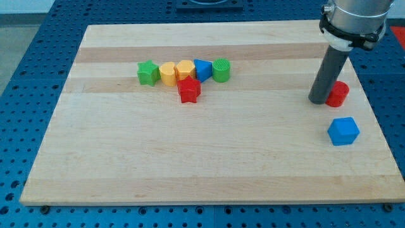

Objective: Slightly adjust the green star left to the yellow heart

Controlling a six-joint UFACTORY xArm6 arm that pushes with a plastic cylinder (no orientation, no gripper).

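Observation:
The green star [147, 73] sits at the left end of a row of blocks in the upper middle of the board, touching the yellow heart [168, 73] on its right. My tip [317, 100] is far off at the view's right, touching the left side of a red cylinder [338, 94]. The rod rises from it to the top right corner.
In the row after the yellow heart come a yellow hexagon [185, 69], a blue triangle-like block [202, 68] and a green cylinder [221, 69]. A red star [188, 90] lies just below the row. A blue cube [343, 131] lies below the red cylinder. The wooden board [190, 158] lies on a blue perforated table.

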